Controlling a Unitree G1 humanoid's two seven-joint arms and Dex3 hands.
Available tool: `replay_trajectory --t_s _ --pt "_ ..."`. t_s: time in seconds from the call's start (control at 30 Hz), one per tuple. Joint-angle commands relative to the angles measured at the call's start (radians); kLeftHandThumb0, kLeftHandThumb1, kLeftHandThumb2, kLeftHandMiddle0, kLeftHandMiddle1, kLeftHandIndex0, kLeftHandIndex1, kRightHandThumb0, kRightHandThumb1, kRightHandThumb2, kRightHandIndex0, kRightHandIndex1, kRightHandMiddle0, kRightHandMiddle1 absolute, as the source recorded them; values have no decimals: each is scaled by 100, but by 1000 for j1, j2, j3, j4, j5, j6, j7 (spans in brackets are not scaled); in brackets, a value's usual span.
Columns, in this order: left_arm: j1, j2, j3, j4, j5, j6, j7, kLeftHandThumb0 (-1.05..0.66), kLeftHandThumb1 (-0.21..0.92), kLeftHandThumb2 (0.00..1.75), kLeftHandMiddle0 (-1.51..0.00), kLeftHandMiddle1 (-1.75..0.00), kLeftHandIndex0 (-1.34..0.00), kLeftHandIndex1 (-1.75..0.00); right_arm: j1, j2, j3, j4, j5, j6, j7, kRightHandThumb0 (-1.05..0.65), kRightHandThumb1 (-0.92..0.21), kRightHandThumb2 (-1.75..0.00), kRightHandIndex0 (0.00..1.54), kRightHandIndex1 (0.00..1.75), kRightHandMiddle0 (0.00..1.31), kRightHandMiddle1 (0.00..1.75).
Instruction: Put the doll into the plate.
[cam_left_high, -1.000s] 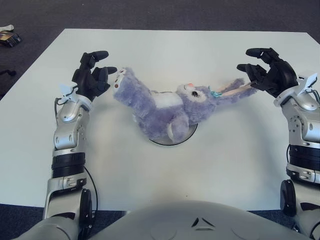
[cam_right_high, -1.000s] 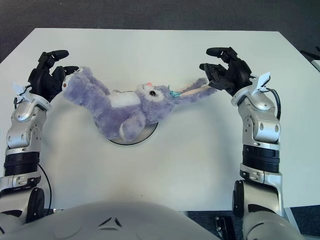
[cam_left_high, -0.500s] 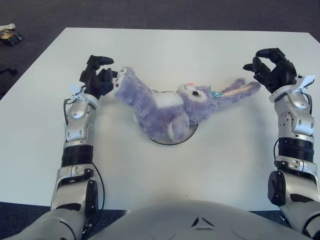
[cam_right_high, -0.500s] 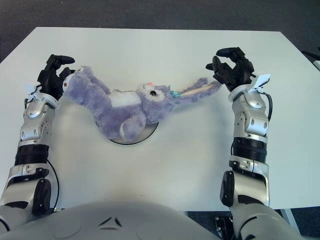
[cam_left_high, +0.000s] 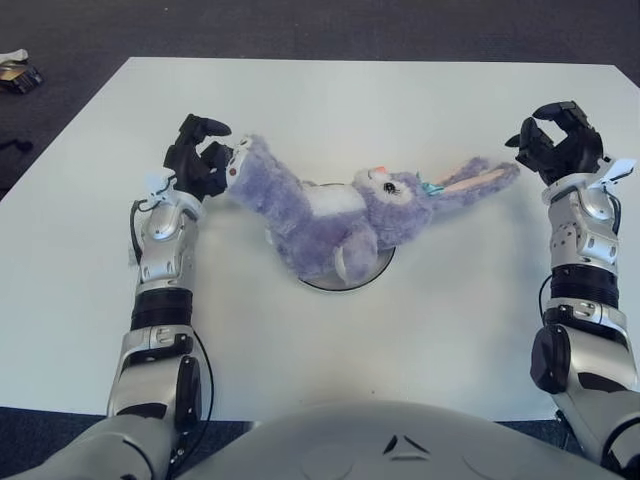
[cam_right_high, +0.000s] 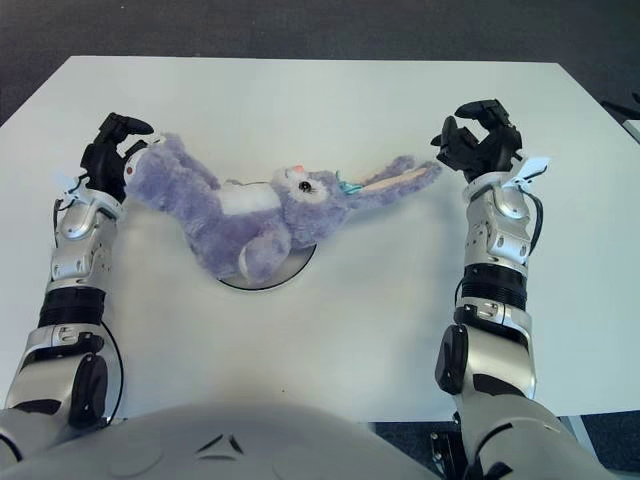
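Sprawling across the white table (cam_left_high: 330, 360), the purple plush rabbit (cam_left_high: 330, 215) lies on its back with its middle over the round plate (cam_left_high: 372, 275), of which only a curved edge shows past the toy's lower leg on the side nearest the robot's body. The rabbit stretches almost from one hand to the other.

The left hand (cam_left_high: 197, 155) sits at the left end of the toy, just beside the rabbit's raised foot; its dark fingers (cam_left_high: 206, 126) are loosely curled and hold nothing, though whether a fingertip touches the fur there cannot be told. From this hand the toy's body runs to the right and toward the robot, down onto the plate.

The right hand (cam_right_high: 478, 135) is at the other end, just to the right of the tip of the rabbit's long pink-lined ear (cam_right_high: 395, 178). Its fingers (cam_right_high: 492, 108) are bent inward in a loose claw with nothing between them, and a narrow strip of table shows between hand and ear. The rabbit's head (cam_left_high: 388, 192), with a small teal bow at the ear's base, lies to the left of this hand, between it and the plate.
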Motion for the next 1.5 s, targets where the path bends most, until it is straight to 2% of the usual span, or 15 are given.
replay_trajectory --t_s 0.0,0.43,0.6,0.8,0.97,1.23,1.47 --pt "-21 -1 0 20 22 -20 28 -1 36 123 -66 -160 -34 -175 -30 -7 -15 45 3 -36 -12 -1 -30 -127 67 159 46 169" --pt "-19 -9 -5 42 49 -31 63 -1 36 125 -65 -165 -32 -175 -47 -18 -17 121 -9 -60 -43 -1 -28 -131 65 162 47 173" --pt "-17 -19 -6 57 53 -41 76 -1 36 126 -66 -165 -32 -175 -62 -25 -19 232 -13 -99 -31 -1 -27 -133 65 160 49 174" --pt "-8 -36 -10 63 58 -52 88 -1 35 127 -67 -165 -33 -175 -93 -42 -4 377 -31 -144 -17 -1 -21 -143 66 168 53 175" --pt "6 -52 -11 54 56 -59 93 -1 33 130 -68 -166 -34 -175 -100 -46 17 426 -59 -157 -36 -1 -16 -149 68 172 55 175" --pt "35 -72 -13 26 50 -63 87 -1 32 131 -69 -166 -35 -175 -49 5 66 350 -101 -151 -81 -1 -10 -154 78 164 58 175" --pt "62 -91 -17 1 54 -57 97 -1 32 132 -67 -168 -35 -175 1 50 145 186 -171 -50 -148 -1 -4 -160 84 164 60 175"
